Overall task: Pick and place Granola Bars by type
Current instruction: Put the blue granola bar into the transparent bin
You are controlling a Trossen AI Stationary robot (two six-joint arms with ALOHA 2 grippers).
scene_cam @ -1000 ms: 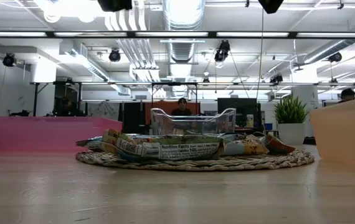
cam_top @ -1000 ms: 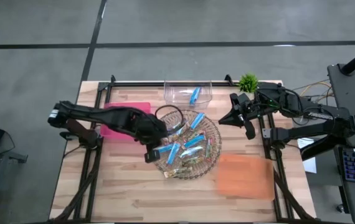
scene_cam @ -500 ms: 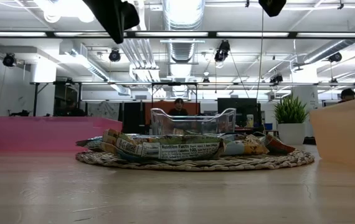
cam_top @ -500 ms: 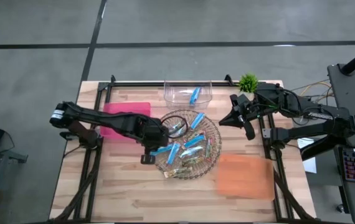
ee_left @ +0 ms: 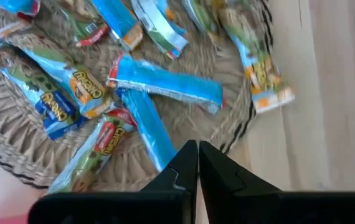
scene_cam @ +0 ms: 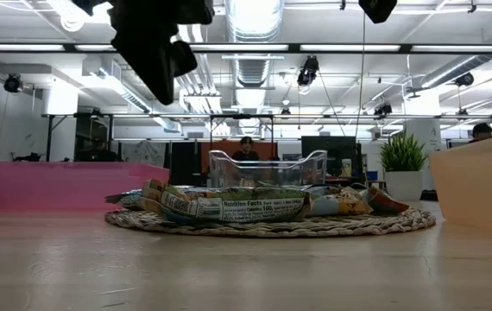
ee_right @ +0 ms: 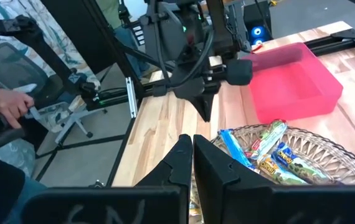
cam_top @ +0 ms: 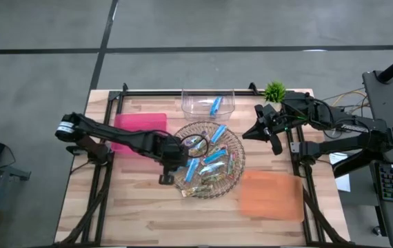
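Many Granola Bars (cam_top: 207, 162) overlap on the wicker tray (cam_top: 236, 148); left gripper (cam_top: 166, 178), closed and empty (at the tray's left edge), risks pinching two types together.

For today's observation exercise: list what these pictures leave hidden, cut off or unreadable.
- Low view: the pile of granola bars hides those behind it; the wicker tray rim covers their undersides.
- Low view: the left gripper is cut off by the top edge.
- High view: bar wrapper print is too small to read.
- Left wrist view: tray cropped by the frame.
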